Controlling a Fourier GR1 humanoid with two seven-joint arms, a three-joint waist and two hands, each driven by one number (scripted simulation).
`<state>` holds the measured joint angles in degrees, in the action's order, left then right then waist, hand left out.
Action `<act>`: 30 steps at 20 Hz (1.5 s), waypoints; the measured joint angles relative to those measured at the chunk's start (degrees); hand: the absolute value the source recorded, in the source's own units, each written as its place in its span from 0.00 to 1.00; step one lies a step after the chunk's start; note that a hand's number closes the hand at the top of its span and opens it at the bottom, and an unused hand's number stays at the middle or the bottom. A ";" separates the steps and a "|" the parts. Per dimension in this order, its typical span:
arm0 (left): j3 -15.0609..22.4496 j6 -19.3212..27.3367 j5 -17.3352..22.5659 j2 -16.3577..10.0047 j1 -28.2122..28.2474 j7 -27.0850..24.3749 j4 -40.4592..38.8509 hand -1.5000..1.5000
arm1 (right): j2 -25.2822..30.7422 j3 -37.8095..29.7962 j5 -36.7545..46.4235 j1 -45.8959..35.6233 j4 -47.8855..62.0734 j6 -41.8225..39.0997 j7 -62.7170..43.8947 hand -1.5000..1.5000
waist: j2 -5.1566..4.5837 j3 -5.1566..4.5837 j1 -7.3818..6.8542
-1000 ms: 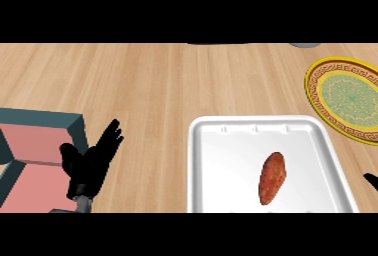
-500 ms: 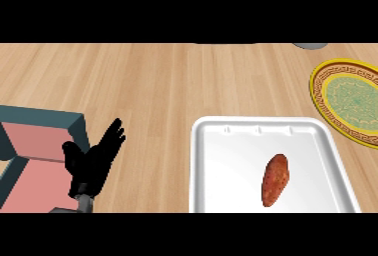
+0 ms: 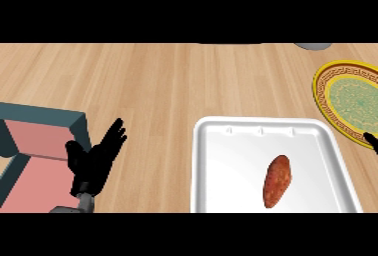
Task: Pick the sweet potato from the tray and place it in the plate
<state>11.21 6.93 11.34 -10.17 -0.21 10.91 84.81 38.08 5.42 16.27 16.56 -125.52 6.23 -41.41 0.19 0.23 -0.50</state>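
Observation:
A reddish-brown sweet potato (image 3: 277,180) lies lengthwise midway across the white tray (image 3: 218,160), near the tray's front. The round plate (image 3: 356,97), with a yellow patterned rim and a green middle, sits at the right edge, beyond the tray's far right corner. My left hand (image 3: 92,162) hovers open over the counter left of the tray, fingers up, holding nothing. Of my right hand (image 3: 368,138) only a black tip shows at the right edge, just over the plate's near rim.
A teal box (image 3: 52,117) with a pink inside stands at the left, beside my left hand. A grey object (image 3: 314,46) peeks in at the far right of the wooden counter (image 3: 170,80).
The tray, potato and plate have shifted slightly right in the view. The right hand's tip now shows higher on the right edge, by the plate. The left hand has stayed put.

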 measured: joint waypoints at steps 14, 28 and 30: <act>-2.65 -1.12 -1.08 0.72 -0.37 1.67 -1.09 0.50 | -12.96 12.00 11.98 -7.81 7.95 -3.06 -7.37 0.00 | 0.06 0.01 0.48; -4.70 -2.13 -2.85 2.24 -0.03 1.85 -1.30 0.50 | -18.96 13.07 21.77 -10.16 14.82 -6.83 -9.69 0.00 | 0.02 -0.04 0.52; -4.96 -2.31 -3.12 2.55 -0.22 1.84 -1.77 0.50 | -19.90 12.86 22.23 -10.26 16.58 -6.80 -8.35 0.00 | 0.05 0.00 0.52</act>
<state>6.25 4.62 8.22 -7.62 -0.43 12.75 83.04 18.18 18.28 38.50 6.31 -108.94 -0.58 -49.76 0.24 0.23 0.02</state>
